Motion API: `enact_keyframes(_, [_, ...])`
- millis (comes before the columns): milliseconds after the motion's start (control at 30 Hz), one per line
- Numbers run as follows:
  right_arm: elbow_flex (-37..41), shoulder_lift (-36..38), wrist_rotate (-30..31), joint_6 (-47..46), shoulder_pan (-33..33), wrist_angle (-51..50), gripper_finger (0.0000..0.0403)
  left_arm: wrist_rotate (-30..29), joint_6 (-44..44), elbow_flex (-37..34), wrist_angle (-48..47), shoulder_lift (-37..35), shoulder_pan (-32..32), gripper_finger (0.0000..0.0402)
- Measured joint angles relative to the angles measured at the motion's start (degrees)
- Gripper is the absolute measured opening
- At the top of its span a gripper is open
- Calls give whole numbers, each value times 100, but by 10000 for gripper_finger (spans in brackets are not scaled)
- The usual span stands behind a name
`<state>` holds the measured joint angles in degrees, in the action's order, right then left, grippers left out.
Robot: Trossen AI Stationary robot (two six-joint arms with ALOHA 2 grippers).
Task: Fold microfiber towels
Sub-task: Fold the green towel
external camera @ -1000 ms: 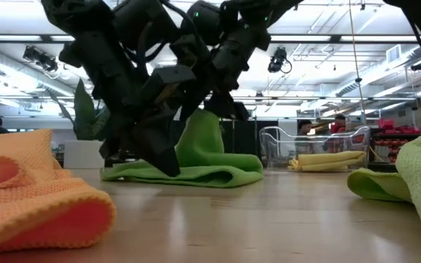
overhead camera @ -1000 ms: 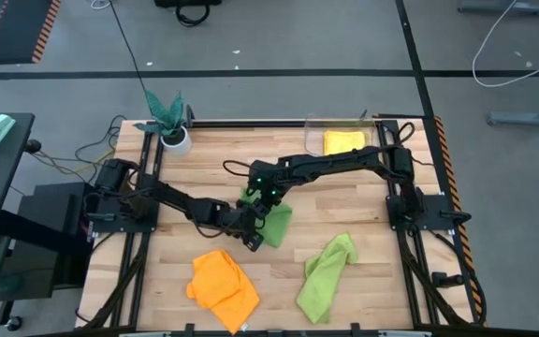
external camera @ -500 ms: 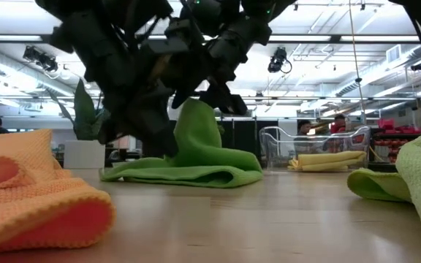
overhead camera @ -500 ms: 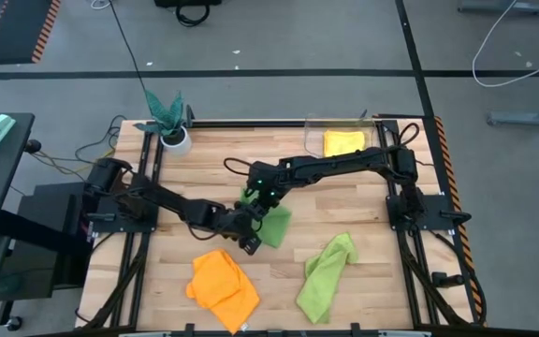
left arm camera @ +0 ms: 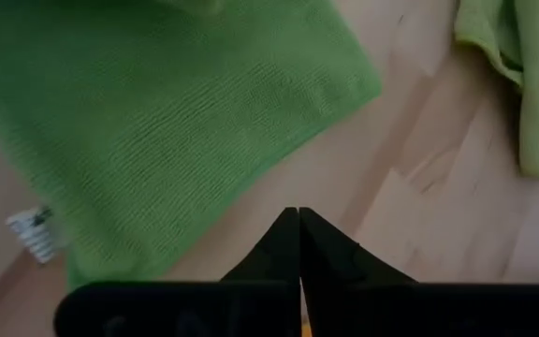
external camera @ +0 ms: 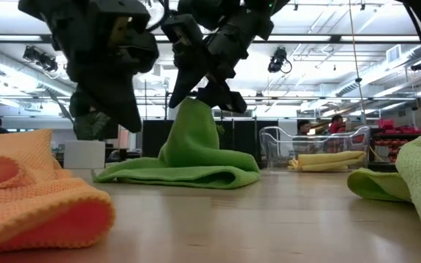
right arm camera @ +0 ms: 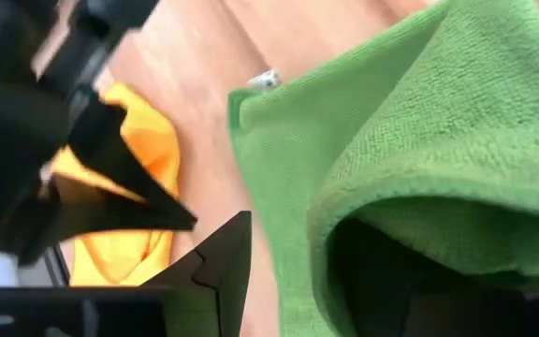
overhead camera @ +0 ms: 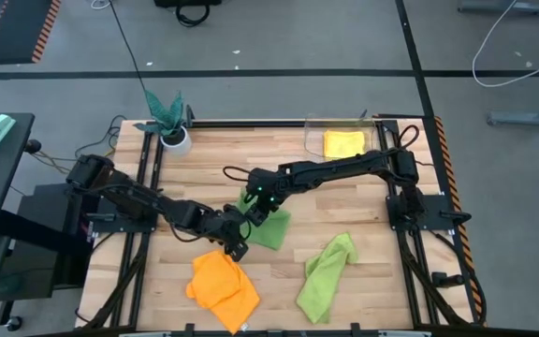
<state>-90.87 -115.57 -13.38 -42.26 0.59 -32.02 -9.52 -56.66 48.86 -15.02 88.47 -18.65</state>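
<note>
— So, where is the green towel (overhead camera: 268, 227) they are working on?

— It lies near the middle of the wooden table (overhead camera: 344, 197). One part of it is pulled up into a peak, and the rest lies flat on the wood. In the low view the peak (external camera: 193, 131) stands under the right gripper (overhead camera: 258, 208).

— Does the right gripper hold it?

— No. Its fingers are spread quite wide, and they pinch nothing between them; the right wrist view shows a thick fold of the green towel just in front of one finger (right arm camera: 215, 271).

— And the left gripper?

— The left gripper (overhead camera: 236, 249) is just beside the towel's edge, between it and the orange towel (overhead camera: 223, 285). Its two fingers (left arm camera: 298, 245) are pressed together and nothing is between them. It hangs above the bare wood.

— What about the other towels?

— A second lime green towel (overhead camera: 326, 273) lies crumpled toward the right front of the table, well apart. The yellow towel (overhead camera: 343, 142) is folded inside a clear container (overhead camera: 313, 131) at the far edge. A teal plant in a white pot (overhead camera: 171, 126) stands at the far left corner.
</note>
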Motion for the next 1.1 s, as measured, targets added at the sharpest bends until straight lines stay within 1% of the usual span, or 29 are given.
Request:
enact_keyframes(100, [0,-2,93,40,-175,-3,155,-57,-153,2,-382,-81,-57,16])
enact_keyframes(167, [0,-2,263,44,-269,-1,155,-135,-259,1,-754,-133,-91,21])
enact_keyframes(267, [0,-2,488,42,-381,9,155,-198,-297,-2,-1275,-248,-81,18])
enact_keyframes(400, [70,-2,751,69,-501,46,155,-269,-297,-2,-1498,-370,149,6])
enact_keyframes(467, [176,-7,902,74,-546,48,155,-320,-345,2,-1456,-432,327,8])
enact_keyframes(567, [300,-13,935,83,-603,85,155,-401,-394,-2,-1611,-549,629,17])
enact_keyframes(667, [478,-13,948,71,-699,227,155,-408,-63,-2,-1562,-693,991,17])
enact_keyframes(733, [547,-13,916,65,-798,401,155,-408,182,11,-1387,-713,1257,9])
enact_keyframes(800, [583,-13,893,21,-890,489,155,-404,343,-9,-1460,-786,1499,6])
enact_keyframes(867, [620,-13,906,18,-981,459,155,-406,475,5,-1162,-796,1724,9])
enact_keyframes(933, [626,-13,911,1,-1057,462,155,-390,635,-2,-1105,-866,1914,16])
enact_keyframes(1033, [581,-13,910,1,-1099,421,155,-310,814,9,-626,-877,2176,19])
enact_keyframes(1100, [547,-13,971,15,-1092,454,155,-98,959,0,-405,-876,2351,12])
